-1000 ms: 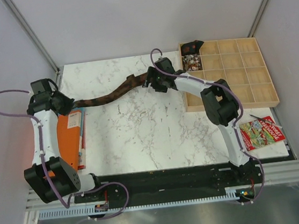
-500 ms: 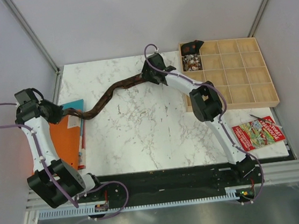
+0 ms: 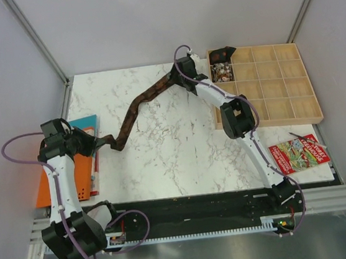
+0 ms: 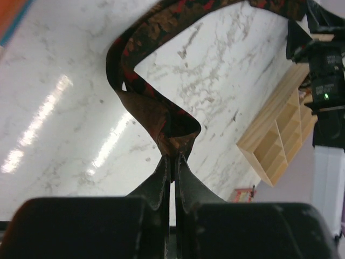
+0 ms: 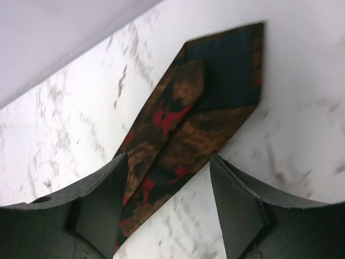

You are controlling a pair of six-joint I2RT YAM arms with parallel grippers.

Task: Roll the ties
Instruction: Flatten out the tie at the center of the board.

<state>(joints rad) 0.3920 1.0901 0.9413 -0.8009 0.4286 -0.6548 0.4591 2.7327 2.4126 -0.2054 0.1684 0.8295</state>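
Left pincer [image 4: 171, 162] clamps the tie [image 3: 136, 105] by the table [image 3: 164, 162] edge; right pincer [image 5: 168, 162] straddles its far end, jaws apart.

The overhead view looks down from behind the arm bases [image 3: 285, 195] onto the whole table [image 3: 164, 158]. Both wrist views look forward, close up; all share the tie [image 3: 134, 107].

tie [image 5: 172, 135]: dk brown, red/orange blotch pattern, poss. navy inside | table [image 3: 163, 149]: white marble, grey veins | tray [image 3: 269, 122]: pale wood
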